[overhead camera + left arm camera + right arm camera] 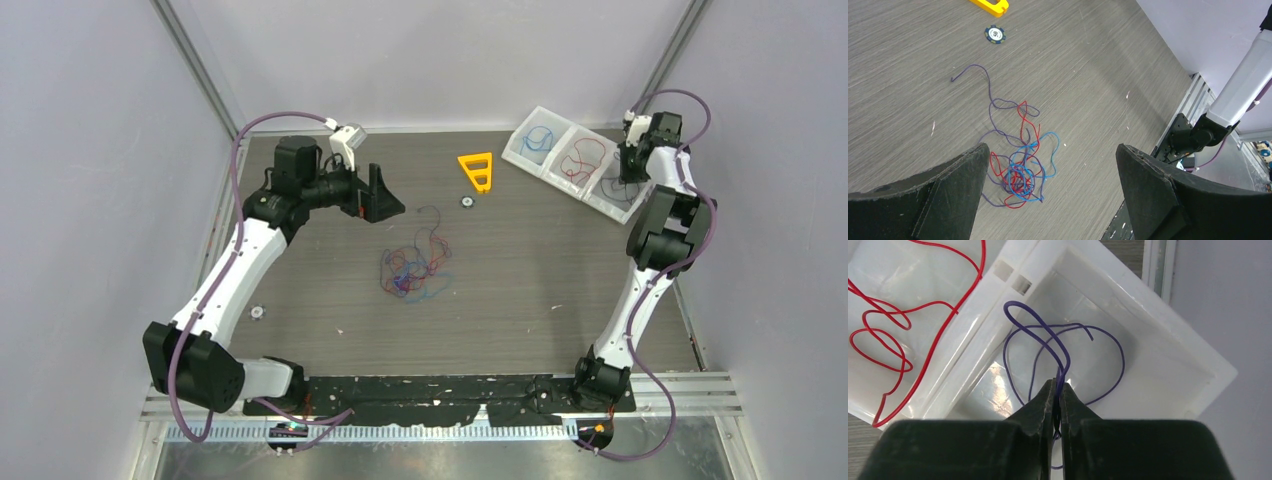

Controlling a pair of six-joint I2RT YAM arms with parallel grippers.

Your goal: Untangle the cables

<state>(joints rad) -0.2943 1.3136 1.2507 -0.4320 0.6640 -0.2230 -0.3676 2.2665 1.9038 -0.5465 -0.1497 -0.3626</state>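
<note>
while the right gripper (1058, 399) hangs over the far right corner of the table (560, 300), the room holds the following.

item, right gripper: jaws pinched together on a purple cable (1064, 342), whose loops lie inside the end compartment of a white divided tray (1193, 347). the strand runs up between the fingertips and is not let go.

item, tray: three compartments. a blue cable (540, 140) lies in the one nearest the table's middle, a red cable (895, 322) in the centre one, the purple in the outermost.

item, left gripper (1052, 150): jaws spread wide, nothing between them, poised above the table and looking down on the tangle.

item, the cables (1018, 167): a small clump of red, blue and purple strands knotted at mid-table, well apart from the tray. one purple tail trails off toward a blue-rimmed chip (995, 34).

item, sundries: an orange plastic triangle (478, 170) beyond the clump.

step in hand, as i judge it: laying a freed purple strand in its own compartment. several strands are left in the clump. the next move calls for the right jaws to part so the strand drops wholly within the walls, then a straight lift clear so it does not snag. after that, one loose end, likely the purple tail, wants picking while the knot is held down.
</note>
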